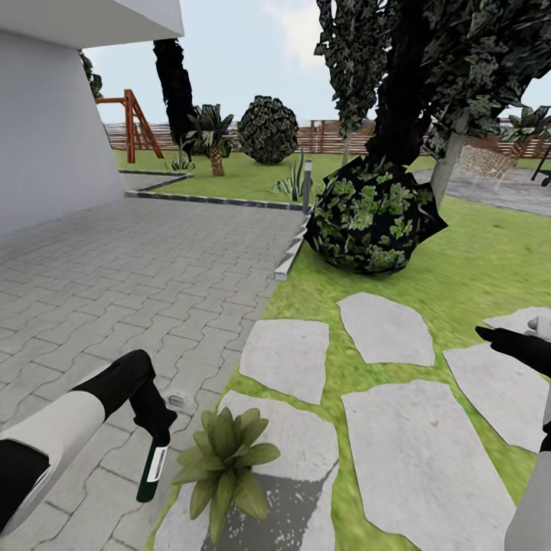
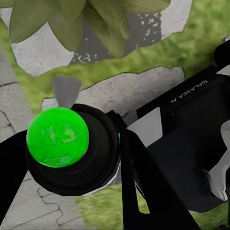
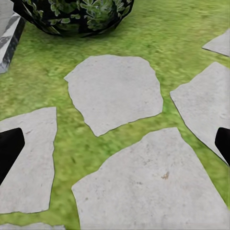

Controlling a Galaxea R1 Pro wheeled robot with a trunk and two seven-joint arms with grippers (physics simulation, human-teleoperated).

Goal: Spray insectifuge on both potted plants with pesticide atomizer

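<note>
- The garden lawn (image 1: 474,260) is spreading across the right of the head view, with grey paving (image 1: 138,268) lying to its left; a wooden fence (image 1: 321,138) is running along the far edge.
- A dark round bush (image 1: 371,218) is sitting at the lawn's edge; the right wrist view is catching only its lower edge, a part the head view is also giving.
- Grey stepping stones (image 1: 417,459) are lying in the grass; the right wrist view is showing them close up (image 3: 115,93).
- One potted plant (image 1: 223,459) is sitting on the nearest stone, just right of the atomizer. The left wrist view is showing its leaves (image 2: 72,19) from above.
- The left pincer (image 1: 157,425) is closing on the pesticide atomizer (image 1: 153,471), which is hanging bottom-down over the paving edge. The left wrist view is showing the bottle end-on as a bright green disc (image 2: 57,136) between the black fingers (image 2: 143,191).
- The right pincer (image 3: 115,143) is standing wide apart and gripping nothing, with only its dark fingertips (image 3: 9,143) showing at the edges of its wrist view.
</note>
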